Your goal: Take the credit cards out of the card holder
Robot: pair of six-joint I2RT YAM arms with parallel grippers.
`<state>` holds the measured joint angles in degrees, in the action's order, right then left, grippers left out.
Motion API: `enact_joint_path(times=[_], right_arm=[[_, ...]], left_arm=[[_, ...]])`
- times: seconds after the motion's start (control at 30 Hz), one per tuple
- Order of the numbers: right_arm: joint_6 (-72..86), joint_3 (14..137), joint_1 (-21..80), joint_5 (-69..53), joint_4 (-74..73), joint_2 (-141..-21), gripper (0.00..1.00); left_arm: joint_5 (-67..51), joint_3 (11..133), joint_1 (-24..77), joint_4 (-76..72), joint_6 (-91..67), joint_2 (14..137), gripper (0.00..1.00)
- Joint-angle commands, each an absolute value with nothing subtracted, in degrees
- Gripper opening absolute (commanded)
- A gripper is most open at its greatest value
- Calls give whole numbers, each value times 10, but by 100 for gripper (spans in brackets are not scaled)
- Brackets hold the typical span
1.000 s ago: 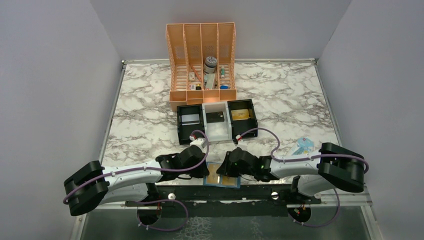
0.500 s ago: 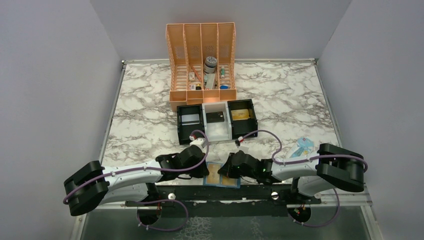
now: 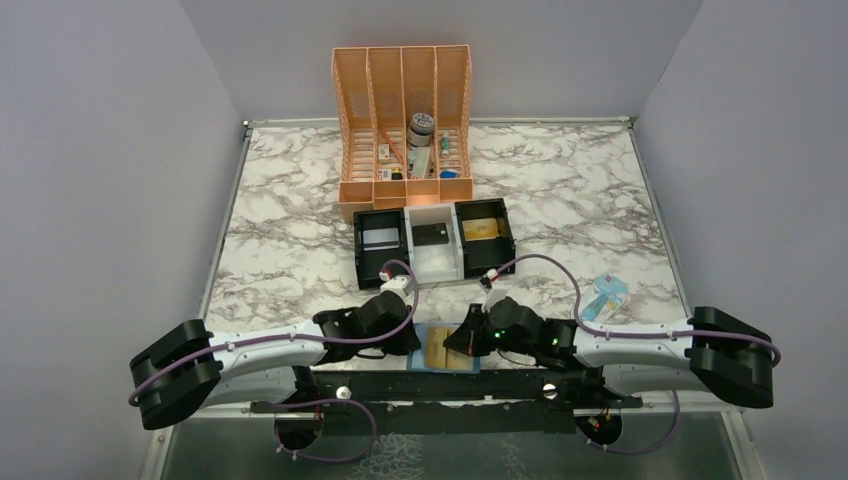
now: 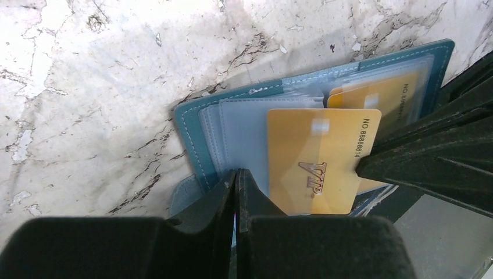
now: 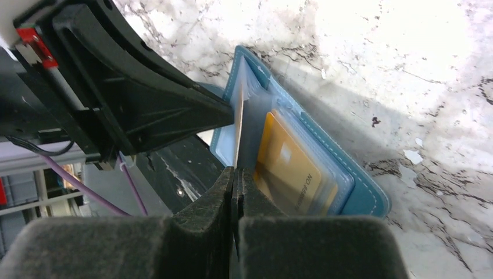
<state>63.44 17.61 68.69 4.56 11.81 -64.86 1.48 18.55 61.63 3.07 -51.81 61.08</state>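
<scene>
The blue card holder (image 3: 417, 338) lies open at the table's near edge, between both grippers. My left gripper (image 4: 236, 174) is shut, its tips pinching the holder's clear sleeve beside the stitched blue rim (image 4: 186, 125). My right gripper (image 5: 235, 171) is shut on one gold credit card (image 4: 314, 157), which stands edge-on (image 5: 238, 128) and is partly out of its pocket. The right fingers (image 4: 430, 157) grip its right edge. Another gold credit card (image 5: 288, 168) sits inside a pocket of the card holder (image 5: 354, 180).
A black-and-white three-compartment tray (image 3: 433, 270) behind the holder contains a silver-white card, a dark card and a gold card. An orange rack (image 3: 405, 120) stands further back. A pale blue packet (image 3: 605, 295) lies at the right. A black rail (image 3: 440, 385) runs along the near edge.
My right gripper has closed on the gold card and shifted a little right, its arm stretching out low to the right. The left gripper has stayed in place.
</scene>
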Motion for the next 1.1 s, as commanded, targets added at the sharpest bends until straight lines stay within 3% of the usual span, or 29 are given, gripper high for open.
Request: enact_joint_path(times=[0.0,0.2,0.47,0.6,0.9,1.07], right_arm=[[606,161,686,11,89,-624,1],[586,136,631,-5,65,-582,1],[564,132,612,-44,94,-621,1],[573,123,612,-37,117,-640,1],[580,118,605,-32,126,-643,1],[585,111,604,-39,135,-637,1]], left_arm=[[57,162,617,65,-513,631,8],[53,164,617,65,-517,621,8],[40,209,619,57,-505,552,37],[10,209,627,5,-505,541,43],[-1,213,669,-49,-511,645,40],[16,217,682,-46,-517,692,29]])
